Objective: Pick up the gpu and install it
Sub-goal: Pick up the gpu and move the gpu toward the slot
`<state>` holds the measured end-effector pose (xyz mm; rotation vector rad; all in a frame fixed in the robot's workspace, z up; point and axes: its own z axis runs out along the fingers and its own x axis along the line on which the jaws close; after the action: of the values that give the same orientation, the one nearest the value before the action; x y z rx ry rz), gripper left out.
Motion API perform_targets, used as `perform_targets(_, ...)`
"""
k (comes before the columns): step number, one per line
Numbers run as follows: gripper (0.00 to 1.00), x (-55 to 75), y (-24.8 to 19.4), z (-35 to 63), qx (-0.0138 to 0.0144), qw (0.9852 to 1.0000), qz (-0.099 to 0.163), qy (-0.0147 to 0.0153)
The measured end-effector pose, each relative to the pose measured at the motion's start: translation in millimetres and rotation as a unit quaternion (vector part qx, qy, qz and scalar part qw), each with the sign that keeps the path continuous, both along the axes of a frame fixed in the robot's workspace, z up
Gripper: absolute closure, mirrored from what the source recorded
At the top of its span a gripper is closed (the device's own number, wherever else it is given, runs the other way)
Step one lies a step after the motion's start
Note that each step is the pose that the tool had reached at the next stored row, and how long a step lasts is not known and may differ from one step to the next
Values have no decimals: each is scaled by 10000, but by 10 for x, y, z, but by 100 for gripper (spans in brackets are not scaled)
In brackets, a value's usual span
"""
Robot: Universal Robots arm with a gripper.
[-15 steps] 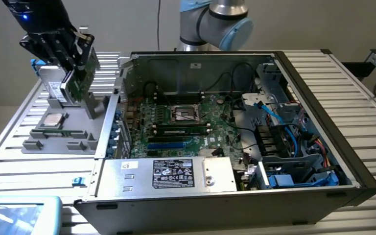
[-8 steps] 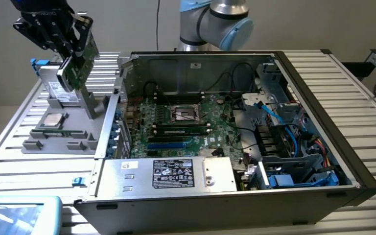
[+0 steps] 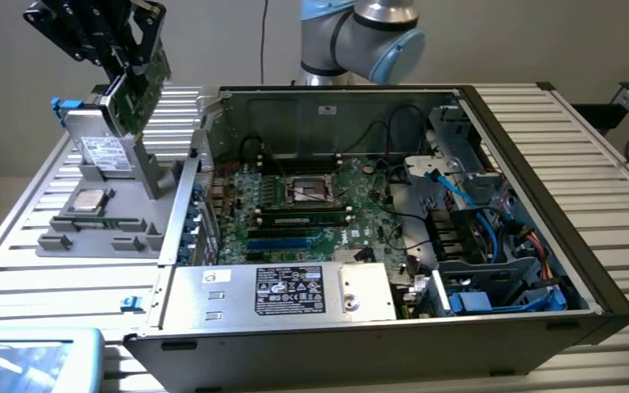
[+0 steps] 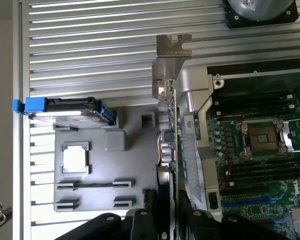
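Note:
The gpu [image 3: 140, 88] hangs in the air above the grey fixture [image 3: 107, 225] at the exterior view's left, tilted, its green board facing the case. My gripper [image 3: 121, 59] is shut on its upper edge. In the wrist view the gpu [image 4: 173, 150] appears edge-on between my black fingers [image 4: 149, 220], and its thin silver end bracket [image 4: 171, 60] points away from me. My gripper [image 4: 170, 216] clamps the card from both sides. The open computer case [image 3: 533, 164] with the green motherboard [image 3: 304, 205] lies to the exterior view's right of the card.
A silver hard drive [image 3: 101, 146] with blue clips stands upright in the fixture, and a CPU [image 3: 88, 200] lies flat beside it. The power supply [image 3: 292, 291] fills the case's near corner. A tablet [image 3: 25, 360] sits at the near left. The slatted metal table [image 3: 609, 205] surrounds everything.

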<state>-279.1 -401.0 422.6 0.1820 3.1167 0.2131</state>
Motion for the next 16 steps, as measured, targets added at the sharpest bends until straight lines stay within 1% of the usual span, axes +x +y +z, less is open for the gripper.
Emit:
perform_targets(2, 72, 42, -9, 6, 0, 10000, -1, 63)
perform_targets(4, 72, 83, -19, 8, -1, 9999, 0, 140)
perform_targets(5, 72, 106, -24, 9, 0, 9998, 0, 174)
perform_targets(6, 72, 136, -31, 12, 0, 9998, 0, 197)
perform_targets(8, 72, 220, -52, 26, -2, 9998, 0, 217)
perform_targets(13, 72, 446, -76, 55, -19, 9997, -1, 229)
perform_targets(16, 72, 582, -84, 66, -40, 9997, -1, 232)
